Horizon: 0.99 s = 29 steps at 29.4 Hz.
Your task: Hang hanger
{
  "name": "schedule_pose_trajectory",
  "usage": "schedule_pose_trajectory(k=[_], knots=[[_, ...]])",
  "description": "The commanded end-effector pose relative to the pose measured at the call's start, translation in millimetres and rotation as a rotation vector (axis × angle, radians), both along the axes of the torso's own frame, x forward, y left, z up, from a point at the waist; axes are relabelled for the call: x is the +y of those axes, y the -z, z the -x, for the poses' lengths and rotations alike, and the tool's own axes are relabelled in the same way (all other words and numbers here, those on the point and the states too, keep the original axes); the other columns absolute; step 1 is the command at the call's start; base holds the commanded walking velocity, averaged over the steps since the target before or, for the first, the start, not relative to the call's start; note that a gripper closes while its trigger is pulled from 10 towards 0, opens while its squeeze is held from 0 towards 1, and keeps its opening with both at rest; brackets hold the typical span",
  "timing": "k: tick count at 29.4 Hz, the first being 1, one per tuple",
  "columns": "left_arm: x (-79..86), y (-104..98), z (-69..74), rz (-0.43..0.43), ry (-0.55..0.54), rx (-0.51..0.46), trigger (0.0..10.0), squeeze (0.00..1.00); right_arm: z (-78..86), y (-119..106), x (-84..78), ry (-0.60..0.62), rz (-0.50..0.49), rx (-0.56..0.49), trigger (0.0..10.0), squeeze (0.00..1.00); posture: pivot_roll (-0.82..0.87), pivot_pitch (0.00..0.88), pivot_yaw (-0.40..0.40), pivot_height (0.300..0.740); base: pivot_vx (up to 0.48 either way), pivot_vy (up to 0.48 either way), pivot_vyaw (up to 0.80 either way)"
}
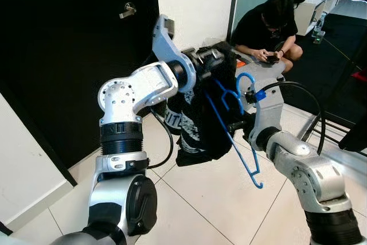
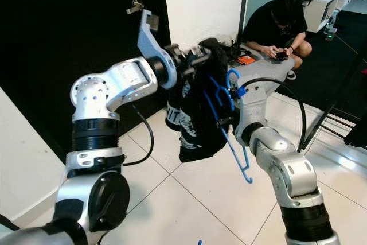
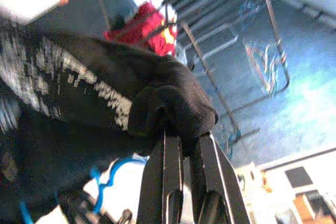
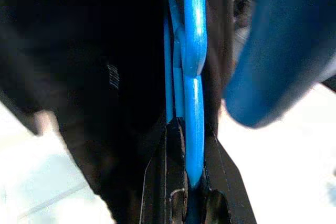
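Frame centre: left gripper (image 3: 181,145) pinches the black garment (image 1: 198,124); right gripper (image 4: 191,182) clamps the blue hanger (image 1: 238,133) beside it. Step 1, dressing the hanger; next, thread it inside.

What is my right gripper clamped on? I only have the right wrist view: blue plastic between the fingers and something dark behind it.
Observer: The right gripper is shut on the blue hanger, which hangs tilted between the two arms.
Operator: And the dark thing?
Observer: A black garment with white print, draped beside the hanger; the left gripper pinches a fold of it.
Operator: Anyone nearby?
Observer: A person sits beyond the arms, looking down at a phone.
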State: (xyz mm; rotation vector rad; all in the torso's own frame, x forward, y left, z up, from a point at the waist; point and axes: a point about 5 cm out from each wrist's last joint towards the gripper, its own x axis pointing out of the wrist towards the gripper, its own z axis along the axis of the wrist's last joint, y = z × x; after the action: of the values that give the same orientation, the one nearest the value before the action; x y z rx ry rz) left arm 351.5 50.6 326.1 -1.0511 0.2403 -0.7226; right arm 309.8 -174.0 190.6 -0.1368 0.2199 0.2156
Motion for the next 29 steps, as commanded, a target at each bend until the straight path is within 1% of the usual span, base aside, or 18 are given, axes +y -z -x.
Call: schedule_pose_trajectory(k=[1, 2, 3, 4, 7, 9, 10, 11, 12, 13, 16, 17, 19, 20, 22, 24, 27, 29], knots=[[18.7, -15, -5.9, 0.055, -0.075, -0.046, 10.0, 0.0, -0.2, 9, -6.5, 0.061, 0.042, 0.036, 10.0, 0.0, -0.04, 0.0, 0.041, 0.74, 0.0, 0.0, 0.0], [29.7, -13, -11.9, 0.052, -0.13, -0.026, 10.0, 0.0, -0.1, 12, -8.7, 0.086, 0.048, 0.046, 10.0, 0.0, -0.04, 0.0, 0.044, 0.74, 0.0, 0.0, 0.0], [29.7, -13, -11.9, 0.052, -0.13, -0.026, 10.0, 0.0, -0.1, 12, -8.7, 0.086, 0.048, 0.046, 10.0, 0.0, -0.04, 0.0, 0.044, 0.74, 0.0, 0.0, 0.0], [47.1, -6, -19.7, 0.029, -0.215, 0.008, 10.0, 0.0, -0.2, 15, -15.7, 0.147, 0.056, 0.054, 10.0, 0.0, -0.04, 0.0, 0.048, 0.74, 0.0, 0.0, 0.0], [54.0, -4, -21.8, 0.024, -0.249, 0.018, 10.0, 0.0, -0.2, 15, -19.9, 0.176, 0.057, 0.052, 10.0, 0.0, -0.04, 0.0, 0.049, 0.74, 0.0, 0.0, 0.0], [68.9, 3, -26.4, -0.021, -0.333, 0.03, 10.0, 0.0, -0.1, 13, -27.3, 0.221, 0.061, 0.032, 10.0, 0.0, -0.05, 0.0, 0.05, 0.74, 0.0, 0.0, 0.0], [68.9, 3, -26.4, -0.021, -0.333, 0.03, 10.0, 0.0, -0.1, 13, -27.3, 0.221, 0.061, 0.032, 10.0, 0.0, -0.05, 0.0, 0.05, 0.74, 0.0, 0.0, 0.0], [76.4, 6, -28.6, -0.023, -0.369, 0.046, 10.0, 0.0, 0.0, 11, -30.0, 0.235, 0.066, 0.02, 10.0, 0.0, -0.05, 0.0, 0.05, 0.74, 0.0, 0.0, 0.0], [76.4, 6, -28.6, -0.023, -0.369, 0.046, 10.0, 0.0, 0.0, 11, -30.0, 0.235, 0.066, 0.02, 10.0, 0.0, -0.05, 0.0, 0.05, 0.74, 0.0, 0.0, 0.0], [84.9, 11, -31.2, -0.032, -0.415, 0.065, 10.0, 0.0, -0.4, 9, -32.9, 0.254, 0.075, 0.004, 10.0, 0.0, -0.05, 0.0, 0.049, 0.74, 0.0, 0.0, 0.0], [91.2, 15, -33.0, -0.042, -0.452, 0.085, 10.0, 0.0, -1.0, 7, -35.3, 0.271, 0.079, -0.014, 10.0, 0.0, -0.05, 0.0, 0.049, 0.74, 0.0, 0.0, 0.0], [94.1, 20, -34.0, -0.042, -0.467, 0.1, 10.0, 0.0, -2.2, 3, -37.0, 0.288, 0.075, -0.046, 10.0, 0.0, -0.04, 0.0, 0.047, 0.74, 0.0, 0.0, 0.0], [92.0, 23, -33.7, -0.047, -0.458, 0.104, 10.0, 0.0, -3.6, -1, -37.8, 0.299, 0.068, -0.074, 10.0, 0.0, -0.04, 0.0, 0.04, 0.74, 0.0, 0.0, 0.0], [83.9, 24, -31.8, -0.059, -0.42, 0.089, 10.0, 0.0, -5.6, -7, -37.8, 0.305, 0.056, -0.108, 10.0, 0.0, -0.04, 0.0, 0.036, 0.74, 0.0, 0.0, 0.0], [83.9, 24, -31.8, -0.059, -0.42, 0.089, 10.0, 0.0, -5.6, -7, -37.8, 0.305, 0.056, -0.108, 10.0, 0.0, -0.04, 0.0, 0.036, 0.74, 0.0, 0.0, 0.0], [71.4, 24, -28.9, -0.069, -0.357, 0.058, 10.0, 0.0, -7.7, -14, -38.0, 0.316, 0.038, -0.147, 10.0, 0.0, -0.04, 0.0, 0.037, 0.74, 0.0, 0.0, 0.0], [67.8, 24, -27.9, -0.069, -0.339, 0.047, 10.0, 0.0, -8.0, -16, -38.3, 0.32, 0.03, -0.158, 10.0, 0.0, -0.04, 0.0, 0.038, 0.74, 0.0, 0.0, 0.0], [55.1, 24, -17.0, -0.12, -0.199, -0.082, 10.0, 0.0, -8.5, -22, -48.0, 0.392, -0.07, -0.181, 10.0, 0.0, -0.04, 0.0, 0.048, 0.74, 0.0, 0.0, 0.0]])
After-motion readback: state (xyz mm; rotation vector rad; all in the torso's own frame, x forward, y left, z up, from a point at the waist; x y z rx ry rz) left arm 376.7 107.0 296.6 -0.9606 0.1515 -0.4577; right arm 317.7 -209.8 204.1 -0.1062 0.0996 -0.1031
